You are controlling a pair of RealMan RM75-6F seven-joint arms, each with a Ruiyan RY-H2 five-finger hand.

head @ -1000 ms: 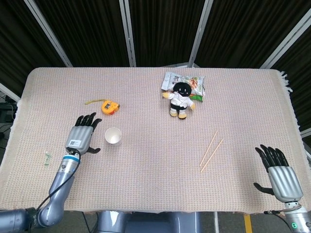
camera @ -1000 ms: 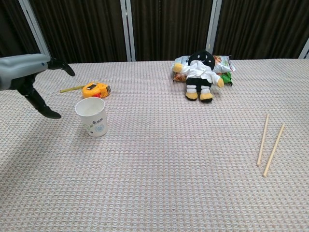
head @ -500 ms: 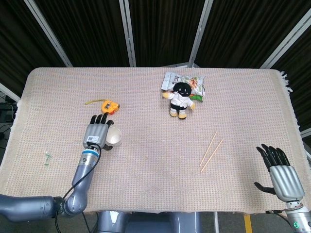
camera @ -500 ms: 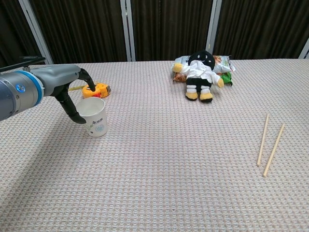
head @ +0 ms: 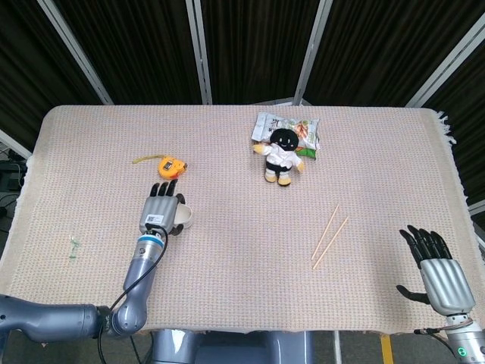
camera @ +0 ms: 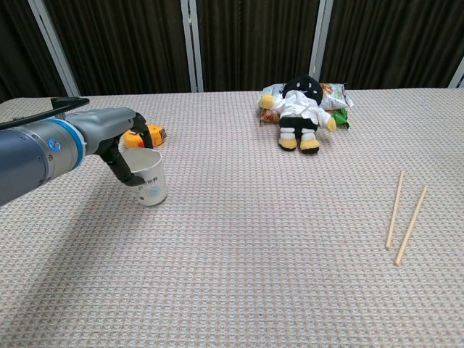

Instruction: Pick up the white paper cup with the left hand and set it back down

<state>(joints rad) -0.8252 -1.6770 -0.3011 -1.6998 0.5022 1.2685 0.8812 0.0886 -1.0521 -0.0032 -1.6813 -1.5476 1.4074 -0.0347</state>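
left hand at the cup, right hand idle

head view. table [head: 227, 152], woven beige cloth. cup [head: 183, 218], white paper, left of centre, partly hidden under the left hand [head: 161, 210]; most of its opening and right side show. the hand lies over it from the left, fingers pointing away toward the tape measure [head: 167, 166], orange, just beyond the fingertips. cannot tell here whether the fingers close on the cup. doll [head: 283, 155], black head, white top, lying at the far middle, partly on a snack bag [head: 289, 130]. 2 sticks [head: 329, 236], thin, side by side, right of centre. right hand [head: 438, 274] at the near right edge, fingers spread, holding nothing, well apart from everything.

chest view. cup [camera: 150, 180] upright on the cloth, blue print low on its side. left hand [camera: 122, 141] reaches in from the left, thumb curving down against the cup's left side, touching the wall. whether the cup is gripped, cannot tell. tape measure [camera: 151, 135] just behind hand and cup. doll [camera: 300, 112] and snack bag [camera: 335, 95] at the far middle. sticks [camera: 404, 214] at right.
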